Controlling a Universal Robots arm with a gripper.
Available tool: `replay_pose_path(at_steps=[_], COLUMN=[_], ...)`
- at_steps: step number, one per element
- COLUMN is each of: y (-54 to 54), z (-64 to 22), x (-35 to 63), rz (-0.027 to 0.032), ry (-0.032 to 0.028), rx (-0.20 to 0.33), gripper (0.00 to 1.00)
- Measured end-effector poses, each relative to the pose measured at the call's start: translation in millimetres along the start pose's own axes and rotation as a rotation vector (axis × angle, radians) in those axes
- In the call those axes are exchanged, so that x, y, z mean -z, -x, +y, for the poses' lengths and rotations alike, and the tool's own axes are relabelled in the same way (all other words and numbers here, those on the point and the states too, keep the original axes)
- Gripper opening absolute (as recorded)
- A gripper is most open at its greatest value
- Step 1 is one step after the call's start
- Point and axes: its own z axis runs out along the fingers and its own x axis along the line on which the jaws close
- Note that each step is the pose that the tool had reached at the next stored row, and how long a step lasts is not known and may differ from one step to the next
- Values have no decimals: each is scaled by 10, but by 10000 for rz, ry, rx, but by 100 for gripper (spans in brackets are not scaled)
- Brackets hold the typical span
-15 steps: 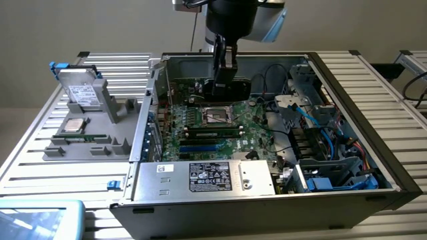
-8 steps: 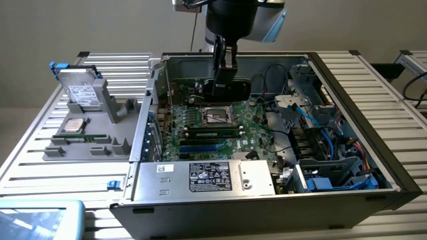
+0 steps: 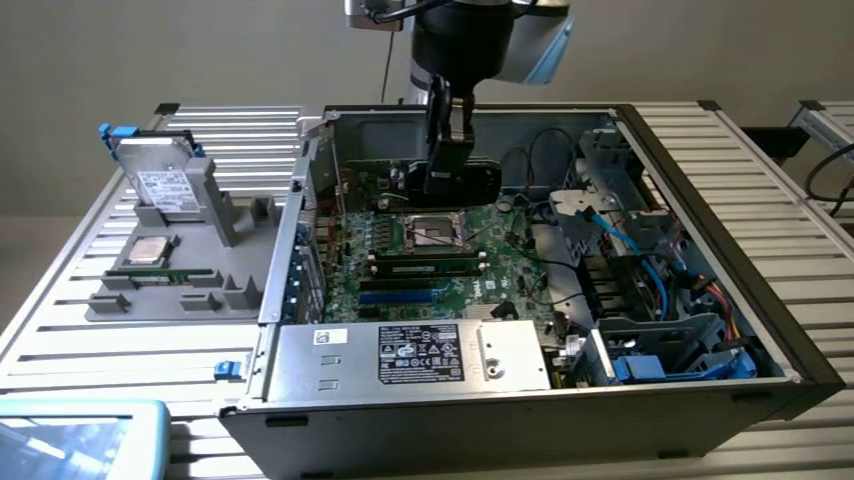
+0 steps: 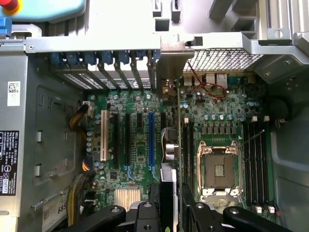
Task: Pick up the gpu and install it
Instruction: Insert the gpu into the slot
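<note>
Gripper point(image 4: 170, 203) is hanging inside the open case point(image 3: 694, 300), fingers point(image 4: 186, 205) clamping narrow on the gpu point(image 4: 169, 145). Card is sitting edge-on between them, above the motherboard point(image 4: 140, 145), in the lane between the blue slot point(image 4: 151, 140) and the CPU socket point(image 4: 219, 169). Its silver bracket point(image 4: 169, 67) is pointing at the rear slot openings point(image 4: 116, 72) and sitting near them. Can't tell whether the connector edge is touching a slot or hovering apart from it. In the exterior view the card is showing as a black block under the wrist, over the socket area. Handling read: I'm judging it light and stiff but fragile, with bare board on one face and cooler on the other. Gripping across the flat faces near the middle, as now, is looking right to me. It's keeping off the connector edge and the thin bracket, which would likely bend. Smooth faces could be letting it slip if it tilts. Hard drive point(image 3: 167, 185) is standing on the surface point(image 3: 80, 330) at the exterior view's left, well apart.
</note>
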Motion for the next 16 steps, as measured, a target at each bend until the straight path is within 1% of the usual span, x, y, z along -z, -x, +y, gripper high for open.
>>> replay_pose_path(at_steps=[4, 6, 9, 10, 12, 16], y=[0, 0, -5, -11, -20, -33], z=[0, 13, 56, 76, 109, 106], x=[-32, -58, -95, -104, -119, -183], rz=[1, 1, 1, 4, 3, 1], ry=[4, 18, 57, 62, 64, 63], rx=[1, 1, 1, 1, 2, 1], gripper=[29, 29, 29, 29, 29, 29])
